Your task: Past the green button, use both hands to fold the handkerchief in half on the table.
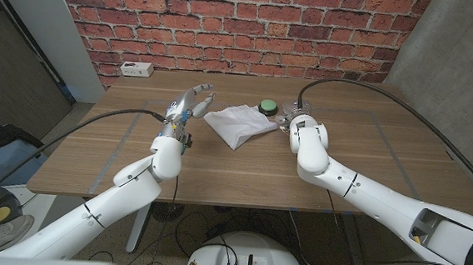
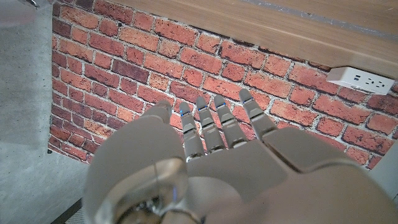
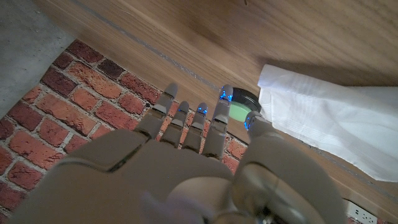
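Note:
A white handkerchief (image 1: 237,122) lies rumpled, with layers overlapping, on the wooden table (image 1: 242,175) at the middle back. The green button (image 1: 267,107) sits just behind its right corner. My left hand (image 1: 190,104) is raised left of the cloth, fingers apart and holding nothing; the left wrist view shows this hand (image 2: 211,155) against the brick wall. My right hand (image 1: 298,120) stays right of the button, largely hidden by its wrist. In the right wrist view, that hand's fingers (image 3: 186,121) reach toward the button (image 3: 239,111) and the handkerchief (image 3: 336,118), touching neither.
A white power strip (image 1: 136,69) (image 2: 360,78) sits at the table's back left by the brick wall (image 1: 244,24). A black cable (image 1: 365,87) arcs from my right wrist over the back right of the table. Faint tape lines mark the tabletop.

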Tool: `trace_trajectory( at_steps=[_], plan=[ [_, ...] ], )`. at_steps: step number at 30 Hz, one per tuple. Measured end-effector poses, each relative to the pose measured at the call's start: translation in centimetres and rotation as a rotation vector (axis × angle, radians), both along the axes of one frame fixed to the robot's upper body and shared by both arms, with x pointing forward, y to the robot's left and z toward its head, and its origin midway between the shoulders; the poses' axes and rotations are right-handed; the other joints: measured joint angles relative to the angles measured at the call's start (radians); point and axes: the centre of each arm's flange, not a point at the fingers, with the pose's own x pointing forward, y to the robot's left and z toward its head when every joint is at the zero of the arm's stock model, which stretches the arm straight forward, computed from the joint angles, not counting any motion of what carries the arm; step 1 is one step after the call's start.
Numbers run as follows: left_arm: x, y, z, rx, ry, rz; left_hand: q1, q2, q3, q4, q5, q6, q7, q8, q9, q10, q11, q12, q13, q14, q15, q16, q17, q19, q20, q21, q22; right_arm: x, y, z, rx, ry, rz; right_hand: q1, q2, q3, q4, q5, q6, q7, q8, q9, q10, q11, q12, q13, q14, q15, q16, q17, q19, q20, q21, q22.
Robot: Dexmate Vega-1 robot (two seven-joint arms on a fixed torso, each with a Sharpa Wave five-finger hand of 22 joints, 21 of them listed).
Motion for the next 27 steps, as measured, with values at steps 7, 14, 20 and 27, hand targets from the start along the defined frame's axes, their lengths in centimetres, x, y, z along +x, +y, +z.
trace_trajectory(
  at_steps=[7, 14, 20, 27],
  plan=[
    [-0.1, 0.2, -0.1, -0.011, 0.012, -0.006, 0.000, 0.000, 0.006, 0.003, 0.000, -0.004, 0.004, 0.000, 0.000, -0.004, 0.004, 0.000, 0.000, 0.000, 0.000, 0.000, 0.000, 0.000, 0.000, 0.000, 0.000, -0.7, -1.8, 0.7, 0.080, -0.017, 0.011, 0.016, 0.006, 0.007, -0.015, -0.004, -0.030, 0.001, -0.014, 0.000, -0.021, 0.003, -0.009, 0.000, -0.013, -0.003, -0.002, 0.000, -0.006, -0.006, -0.002, 0.000],
    [-0.2, 0.4, -0.4, -0.024, 0.028, -0.009, 0.000, 0.000, 0.007, 0.001, 0.000, -0.007, 0.007, 0.000, 0.000, -0.007, 0.007, 0.000, 0.000, 0.000, 0.000, 0.000, 0.000, 0.000, 0.000, 0.000, 0.000, -1.1, -4.4, 1.0, 0.199, -0.010, 0.075, 0.027, 0.017, 0.012, -0.020, -0.004, -0.057, 0.007, -0.015, 0.000, -0.038, 0.016, -0.013, 0.000, -0.030, -0.003, -0.005, 0.005, -0.011, -0.011, -0.004, 0.000],
    [-0.3, 0.6, -0.6, -0.035, 0.040, -0.008, 0.000, 0.000, 0.010, -0.001, 0.000, -0.007, 0.007, 0.000, 0.000, -0.007, 0.007, 0.000, 0.000, 0.000, 0.000, 0.000, 0.000, 0.000, 0.000, 0.000, 0.000, -1.2, -6.0, 0.9, 0.321, -0.023, 0.202, 0.036, 0.026, 0.019, -0.026, -0.004, -0.063, 0.012, -0.015, 0.000, -0.034, 0.021, -0.012, 0.000, -0.031, -0.002, -0.005, 0.005, -0.011, -0.011, -0.004, 0.000],
    [-0.5, 0.9, -0.9, -0.058, 0.058, -0.016, -0.005, -0.005, 0.013, 0.002, -0.001, -0.012, 0.012, 0.000, 0.000, -0.012, 0.012, 0.000, 0.000, -0.004, -0.004, 0.000, 0.000, 0.000, 0.000, 0.000, 0.000, -1.5, -7.4, 0.5, 0.438, -0.026, 0.295, 0.044, 0.026, 0.024, -0.024, -0.008, -0.087, 0.018, -0.022, 0.000, -0.031, 0.028, -0.012, 0.000, -0.031, -0.002, -0.005, 0.009, -0.011, -0.011, -0.012, 0.000]
  ],
)
